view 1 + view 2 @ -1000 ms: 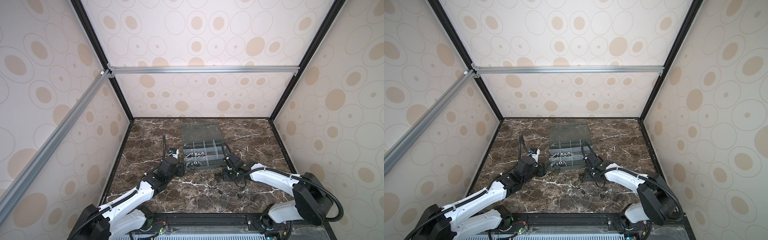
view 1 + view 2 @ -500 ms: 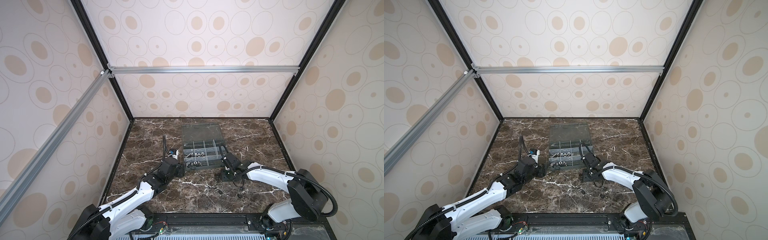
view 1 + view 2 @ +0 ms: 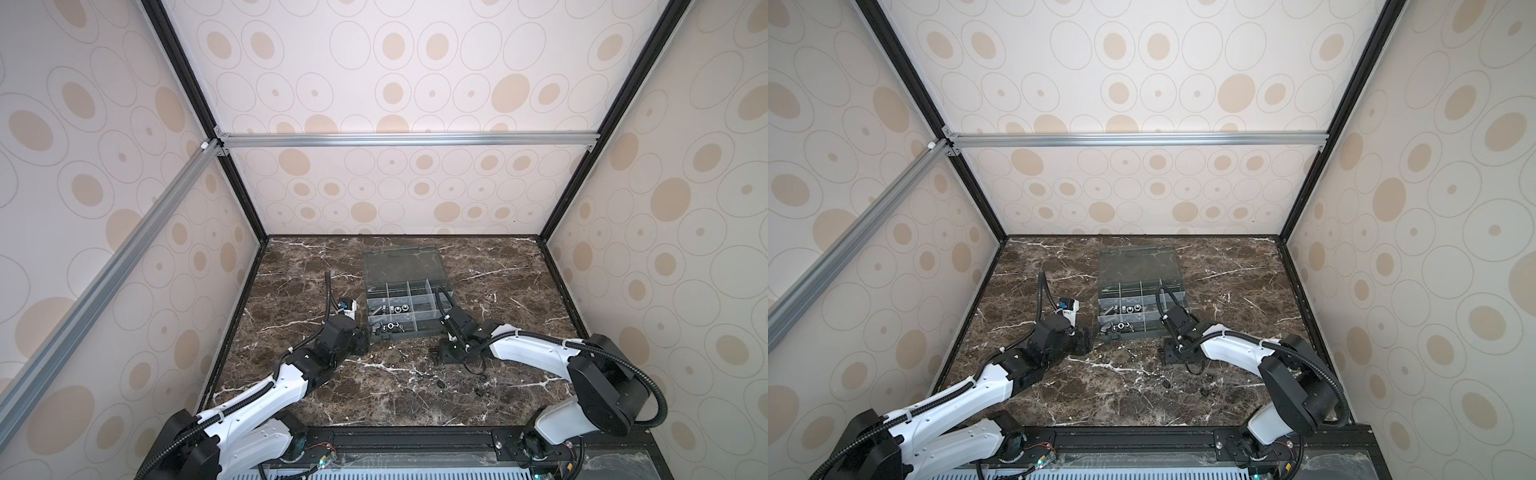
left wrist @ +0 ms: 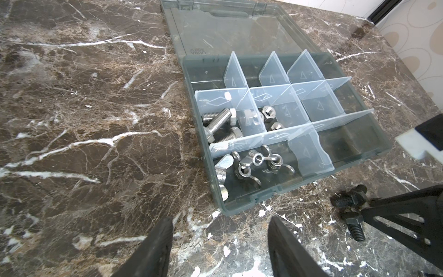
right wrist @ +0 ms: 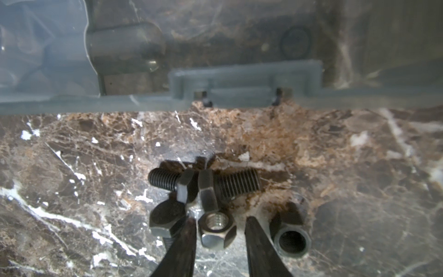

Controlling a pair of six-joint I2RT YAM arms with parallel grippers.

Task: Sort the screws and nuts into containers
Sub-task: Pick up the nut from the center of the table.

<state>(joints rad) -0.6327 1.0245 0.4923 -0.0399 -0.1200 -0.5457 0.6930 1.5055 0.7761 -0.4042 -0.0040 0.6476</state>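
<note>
Top views: I see the marble table (image 3: 374,395) and the organiser box (image 3: 415,333), its lid lying flat on the far side. The left arm (image 3: 266,390) reaches low to the box's left front corner. The right arm (image 3: 532,353) bends down at its right front corner. The contents are too small to read here.

Left wrist view fills that in. The left gripper (image 4: 220,230) gapes over bare marble just short of the box, nothing between its jaws. Silver screws (image 4: 220,127) sit in a middle-row compartment, hex nuts (image 4: 268,115) in the next one, wing nuts (image 4: 254,163) in the front row.

The right wrist view best shows the loose pile outside the box's front wall. The right gripper (image 5: 218,225) straddles a loose silver nut (image 5: 217,230), not yet clamped: a sliver of gap shows at one finger. Black screws (image 5: 206,182) touch that nut, and a black nut (image 5: 291,239) lies just beside.
</note>
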